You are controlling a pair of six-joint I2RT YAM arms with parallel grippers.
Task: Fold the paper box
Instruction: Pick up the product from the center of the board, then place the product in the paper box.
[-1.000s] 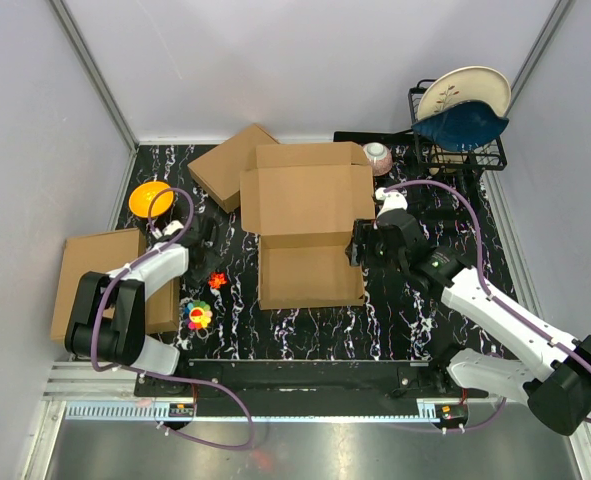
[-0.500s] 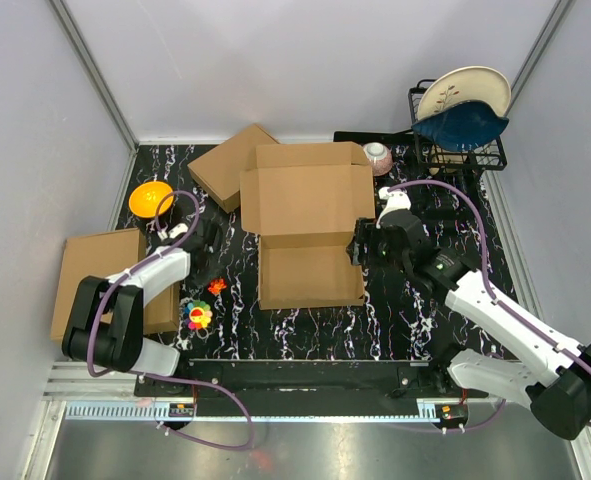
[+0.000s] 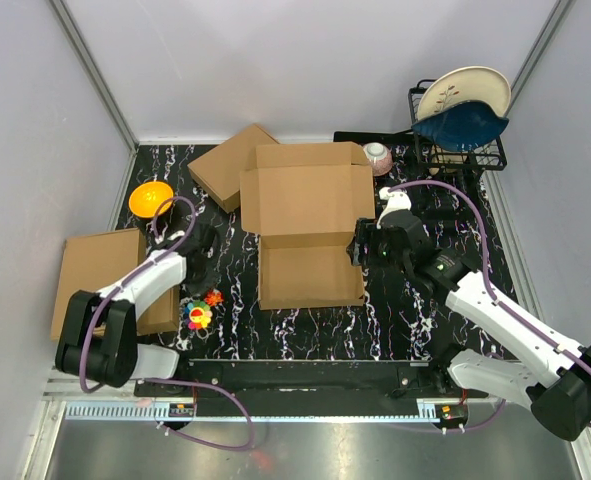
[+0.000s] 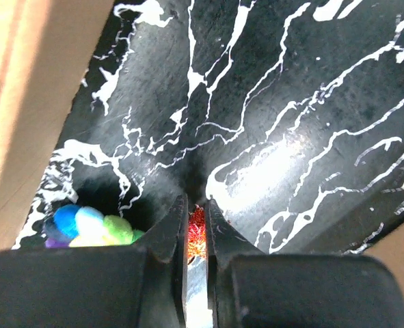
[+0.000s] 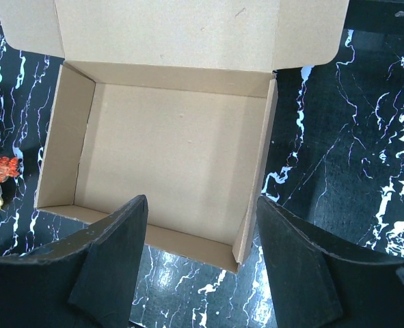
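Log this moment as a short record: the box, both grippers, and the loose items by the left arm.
paper box: walls up, forming a tray; lid flap open
right gripper: open, at the tray's right side, holding nothing
left gripper: closed on small red toy
multicoloured toy: on the table near the left gripper

No words, numbers, brand marks or signs can be read in any of the views. The paper box [image 3: 308, 235] shows only plain brown cardboard faces. Small orange tags [image 3: 182, 409] on the base rail [image 3: 295, 410] below the arms are too small to make out.
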